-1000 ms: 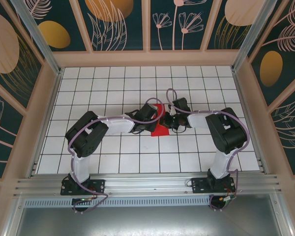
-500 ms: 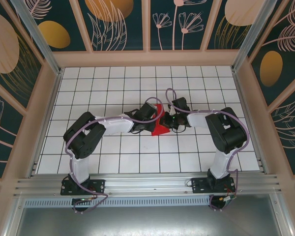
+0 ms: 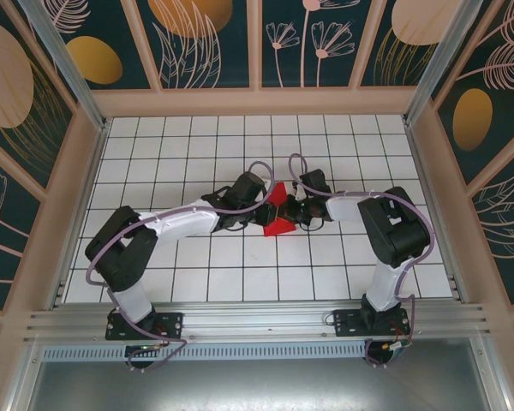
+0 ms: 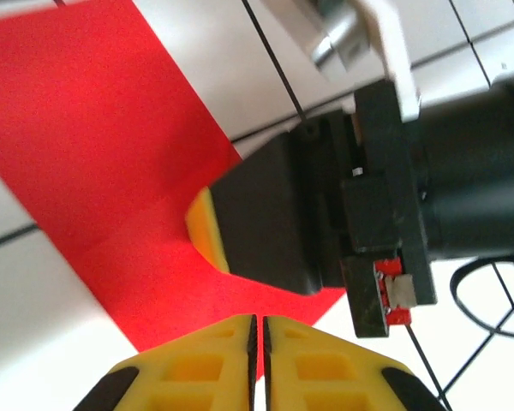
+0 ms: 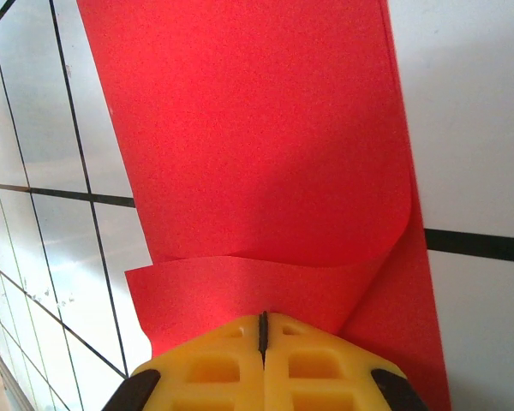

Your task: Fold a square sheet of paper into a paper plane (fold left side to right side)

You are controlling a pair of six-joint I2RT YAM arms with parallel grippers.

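Note:
The square sheet of paper [image 3: 279, 225] is bright red and lies mid-table, partly folded over itself. In the right wrist view its lifted flap [image 5: 257, 287] curls up from the flat part [image 5: 248, 128] into my right gripper [image 5: 262, 318], which is shut on the flap's edge. My left gripper [image 4: 257, 330] is slightly open, its yellow tips above the red paper [image 4: 94, 154]; it pinches no paper. The right gripper's black finger with a yellow pad [image 4: 265, 218] sits right in front of it. From above, the left gripper [image 3: 265, 206] and right gripper [image 3: 289, 211] meet over the sheet.
The white tiled table [image 3: 197, 274] is fenced by dark teal patterned walls in pink wooden frames [image 3: 257, 101] at the back and sides. Both arms reach inward from the aluminium rail [image 3: 257, 321] at the near edge, purple cables looping over them.
The left arm has stretched out, its elbow swinging left and toward the near edge. Its gripper has opened slightly and risen away from the paper. The red flap has lifted and bent over further.

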